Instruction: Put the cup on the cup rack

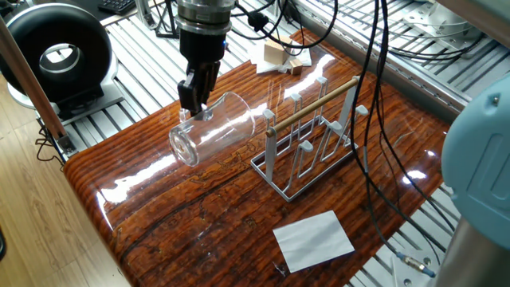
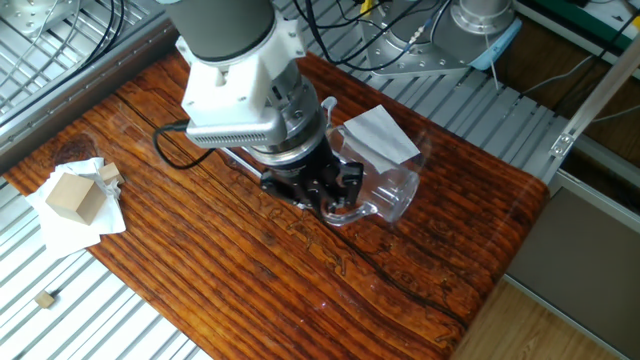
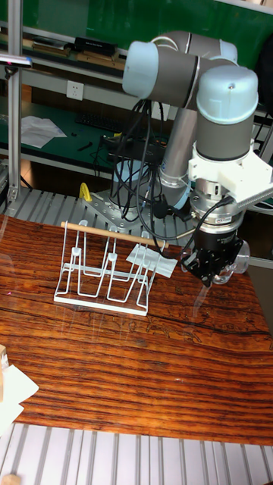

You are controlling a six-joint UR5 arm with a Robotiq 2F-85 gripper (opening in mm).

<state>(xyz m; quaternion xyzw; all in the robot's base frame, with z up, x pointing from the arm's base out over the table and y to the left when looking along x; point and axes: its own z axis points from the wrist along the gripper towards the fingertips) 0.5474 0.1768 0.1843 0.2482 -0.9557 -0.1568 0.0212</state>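
Note:
The clear glass cup (image 1: 217, 127) hangs on its side above the table, its base pointing toward the front-left edge and its mouth toward the cup rack (image 1: 309, 137). My gripper (image 1: 194, 100) comes down from above and is shut on the cup near its base. From the other side the gripper (image 2: 330, 197) hides most of the cup (image 2: 398, 190). In the tall view the cup (image 3: 240, 262) peeks out to the right of the gripper (image 3: 213, 274), while the white wire rack (image 3: 106, 274) with its wooden rod stands to the left, apart from the cup.
A white paper sheet (image 1: 313, 239) lies near the front edge. Wooden blocks on paper (image 1: 279, 57) sit at the far corner, also seen as a wooden block (image 2: 72, 195). Black cables (image 1: 374, 96) hang over the rack's right side. A black round device (image 1: 56, 49) stands off the table.

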